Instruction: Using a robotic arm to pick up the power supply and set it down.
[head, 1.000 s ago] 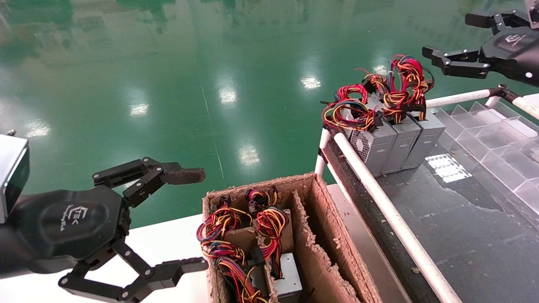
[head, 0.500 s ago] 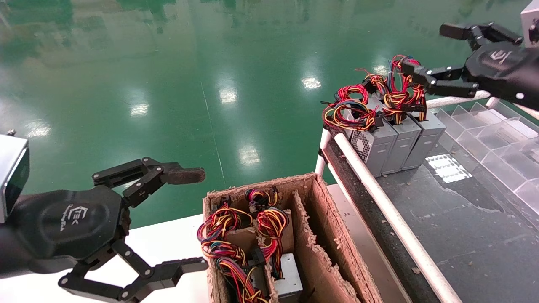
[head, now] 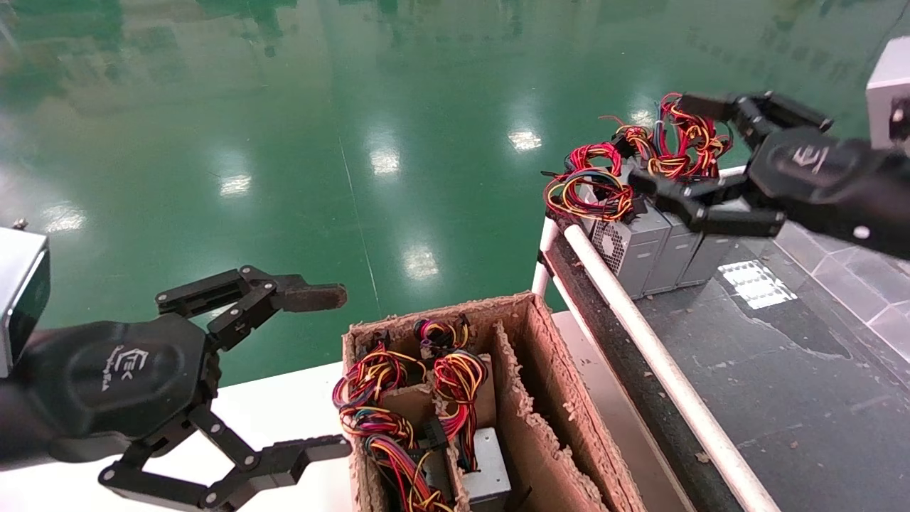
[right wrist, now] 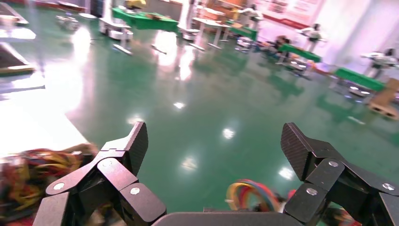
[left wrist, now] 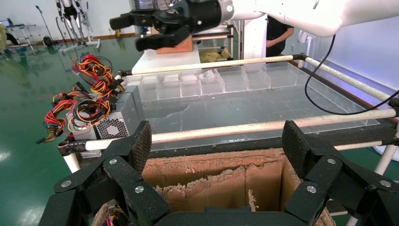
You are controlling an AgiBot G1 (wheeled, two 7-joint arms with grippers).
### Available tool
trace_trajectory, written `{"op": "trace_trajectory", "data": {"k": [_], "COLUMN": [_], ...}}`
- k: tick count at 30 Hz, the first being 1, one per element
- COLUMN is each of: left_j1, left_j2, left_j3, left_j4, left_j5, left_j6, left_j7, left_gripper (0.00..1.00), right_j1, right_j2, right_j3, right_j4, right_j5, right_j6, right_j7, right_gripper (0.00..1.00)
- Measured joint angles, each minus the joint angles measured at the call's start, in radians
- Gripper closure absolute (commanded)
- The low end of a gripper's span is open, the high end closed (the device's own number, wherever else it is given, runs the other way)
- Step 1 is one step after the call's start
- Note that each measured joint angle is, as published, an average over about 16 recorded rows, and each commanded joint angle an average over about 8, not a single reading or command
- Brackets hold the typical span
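Note:
Three silver-grey power supplies stand in a row on the dark bench, each topped by red, yellow and black wire bundles. My right gripper hangs open just above that row, one finger over the far bundles and one over the box tops, holding nothing. The right wrist view shows my right gripper open over a blurred wire loop. My left gripper is open and empty beside the cardboard box. In the left wrist view the row sits at the left, lower than the white robotic arm.
The torn cardboard box holds more power supplies under wire bundles, between cardboard dividers. A white rail edges the bench. Clear plastic compartments line the bench's far side. Green floor lies beyond.
My right gripper has come across at the same height from the upper right corner, arriving open over the row of power supplies. The left arm has not moved.

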Motion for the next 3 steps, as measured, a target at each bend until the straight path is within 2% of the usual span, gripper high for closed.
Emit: {"op": "trace_trajectory", "data": {"k": [3], "left_j1": [0.000], "left_j2": [0.000], "left_j3": [0.000], "left_j4": [0.000], "left_j5": [0.000], "left_j6": [0.000], "left_j7": [0.000], "left_gripper": [0.00], "right_j1": [-0.021], "right_j2": [0.007], "right_j3": [0.003], "right_j4": [0.032], "right_j5": [0.013], "right_j6": [-0.009], "right_j7": [0.016], "right_gripper": [0.00]}}
